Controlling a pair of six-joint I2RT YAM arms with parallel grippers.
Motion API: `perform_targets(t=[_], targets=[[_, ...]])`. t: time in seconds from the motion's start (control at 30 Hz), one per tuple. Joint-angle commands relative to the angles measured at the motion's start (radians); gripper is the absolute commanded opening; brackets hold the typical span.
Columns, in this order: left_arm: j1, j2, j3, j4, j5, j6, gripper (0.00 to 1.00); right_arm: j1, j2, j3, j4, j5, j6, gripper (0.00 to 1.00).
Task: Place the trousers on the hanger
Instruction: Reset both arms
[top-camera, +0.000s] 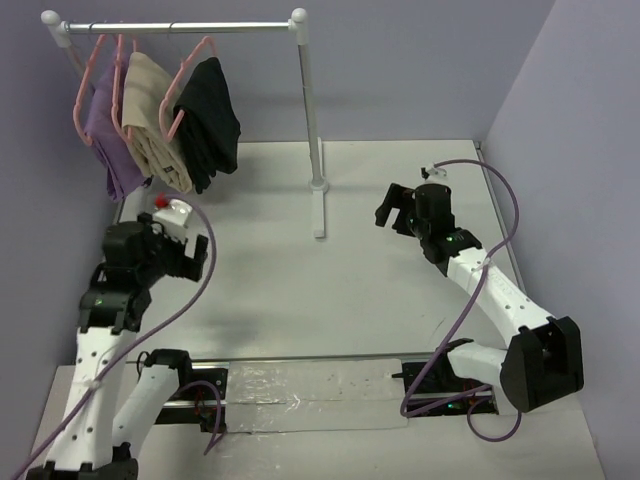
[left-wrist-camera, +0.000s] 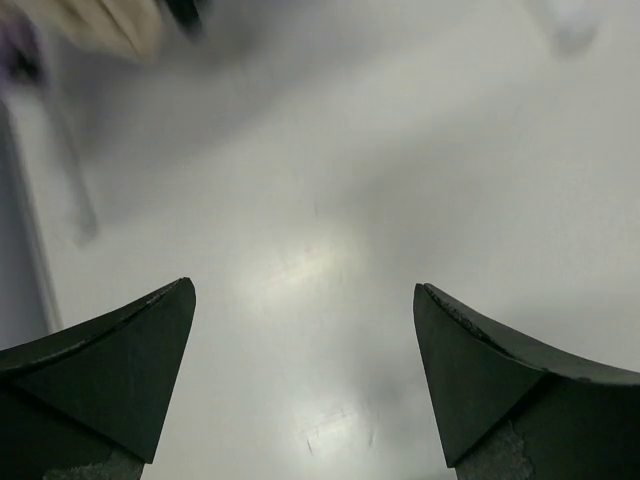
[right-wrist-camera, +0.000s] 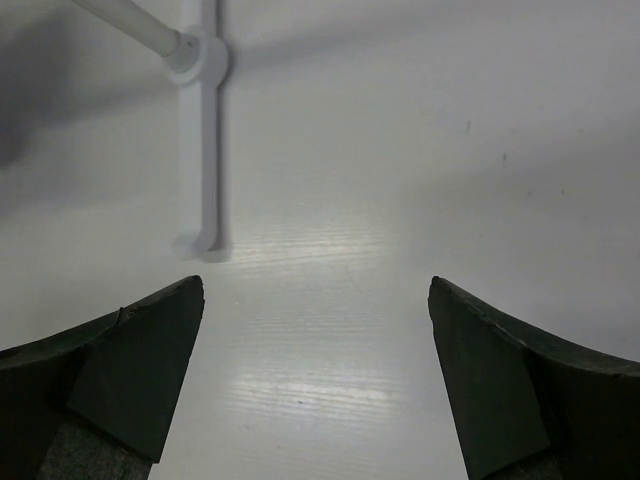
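Left gripper & right gripper, black two-finger claws, hang spread wide and empty over the white tabletop, while the long black cloth trousers drape on the thin pink hanger at the silver rail, so imo pull away w/o snagging them.

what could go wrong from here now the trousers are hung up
1. The left fingers sit open close to the hanging beige garment and black trousers; a careless move might snag them.
2. The trousers hang bunched on the pink hanger and might slide off if jostled.
3. The rack stands on a narrow foot; a bump could rock it.
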Motion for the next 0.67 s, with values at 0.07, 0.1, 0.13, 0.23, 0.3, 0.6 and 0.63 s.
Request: perform_targets(t=[0.07, 0.1, 0.13, 0.23, 0.3, 0.6, 0.63], targets=[[0.006, 0.035, -0.348, 0.114, -0.156, 0.077, 0.99, -0.05, -0.029, -0.025, 0.005, 0.06, -0.074, 1.0], [0.006, 0.049, -0.388, 0.219, -0.173, 0.084, 0.99, -0.059, -0.028, -0.029, 0.008, 0.057, -0.077, 1.0], [0.006, 0.084, -0.454, 0.278, -0.261, 0.104, 0.99, -0.076, -0.023, -0.036, 0.009, 0.055, -0.079, 1.0], [0.006, 0.151, -0.531, 0.521, -0.355, 0.123, 0.99, -0.096, -0.017, -0.045, 0.028, 0.047, -0.068, 1.0], [0.007, 0.226, -0.575, 0.621, -0.391, 0.113, 0.99, -0.108, -0.015, -0.054, 0.046, 0.049, -0.068, 1.0], [0.027, 0.458, -0.548, 0.873, -0.44, 0.029, 0.99, -0.147, -0.026, -0.109, 0.129, 0.069, -0.083, 1.0], [0.042, 0.46, -0.548, 0.876, -0.411, 0.028, 0.99, -0.147, -0.029, -0.124, 0.138, 0.073, -0.083, 1.0]])
